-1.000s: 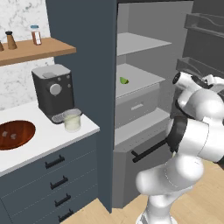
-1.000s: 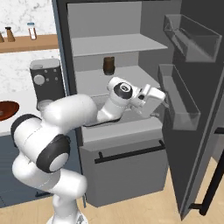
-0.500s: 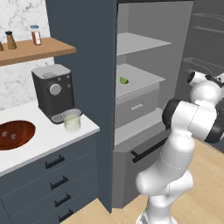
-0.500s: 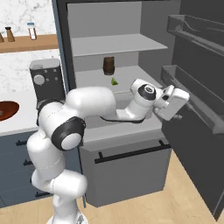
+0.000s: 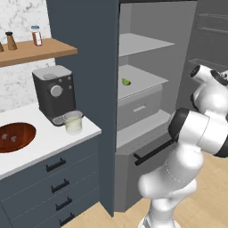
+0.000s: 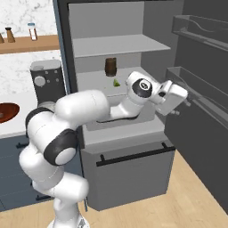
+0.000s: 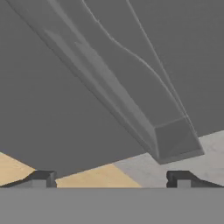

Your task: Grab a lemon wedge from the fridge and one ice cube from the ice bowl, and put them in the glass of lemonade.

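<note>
The fridge point(image 5: 84, 53) stands open, its door point(image 6: 200, 89) swung out to the right. On its middle shelf lies the small yellow-green lemon wedge point(image 5: 126, 82) point(image 6: 116, 83). On the white counter, the glass of lemonade point(image 5: 73, 123) stands before the coffee machine, and the brown ice bowl point(image 5: 15, 137) point(image 6: 6, 111) sits to its left. My gripper point(image 6: 183, 101) point(image 7: 111, 180) is open and holds nothing. It hovers right of the wedge, close to the door's inner bins and facing them.
A dark jar point(image 6: 110, 67) stands behind the wedge on the same shelf. The coffee machine point(image 5: 54, 93) is against the wall, with small bottles on the wooden shelf point(image 5: 40, 49) above it. The door bins point(image 7: 131, 100) jut out just ahead of my fingers. A black drawer handle point(image 6: 133, 156) sits below.
The fridge door has swung wider open to the right. My hand has moved right with it and away from the shelves. The jaws have stayed open.
</note>
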You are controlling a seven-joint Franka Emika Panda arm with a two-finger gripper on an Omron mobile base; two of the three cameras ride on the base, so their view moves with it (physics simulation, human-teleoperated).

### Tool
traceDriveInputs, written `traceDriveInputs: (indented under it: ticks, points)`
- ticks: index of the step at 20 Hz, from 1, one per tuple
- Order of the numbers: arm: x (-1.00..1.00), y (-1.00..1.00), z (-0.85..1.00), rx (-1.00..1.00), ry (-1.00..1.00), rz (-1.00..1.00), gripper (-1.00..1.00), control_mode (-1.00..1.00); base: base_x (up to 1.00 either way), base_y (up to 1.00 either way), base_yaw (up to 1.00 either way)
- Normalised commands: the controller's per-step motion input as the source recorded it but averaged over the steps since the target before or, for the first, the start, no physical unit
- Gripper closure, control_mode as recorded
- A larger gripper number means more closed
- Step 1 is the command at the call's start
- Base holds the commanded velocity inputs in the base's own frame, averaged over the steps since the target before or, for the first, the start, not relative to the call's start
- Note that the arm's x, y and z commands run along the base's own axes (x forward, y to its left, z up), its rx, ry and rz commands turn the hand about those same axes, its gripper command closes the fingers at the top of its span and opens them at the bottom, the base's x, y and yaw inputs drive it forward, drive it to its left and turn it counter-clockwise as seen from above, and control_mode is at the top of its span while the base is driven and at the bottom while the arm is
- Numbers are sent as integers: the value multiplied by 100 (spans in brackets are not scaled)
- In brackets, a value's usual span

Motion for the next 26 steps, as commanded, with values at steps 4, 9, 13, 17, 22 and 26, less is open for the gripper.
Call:
traceDriveInputs:
  ticks: [4,9,13,17,22,26]
  points:
    - [-32,94,0,0,-30,10,-100,-100,0,0,0]
    - [-1,79,-11,7,-33,12,-100,-100,0,0,0]
    - [-8,68,13,2,-16,8,-100,-100,0,0,0]
    - [-28,58,45,0,12,17,-100,-100,0,0,0]
    - [-24,32,50,2,7,14,-100,-100,0,0,0]
    - [-1,45,14,11,-5,8,-100,-100,0,0,0]
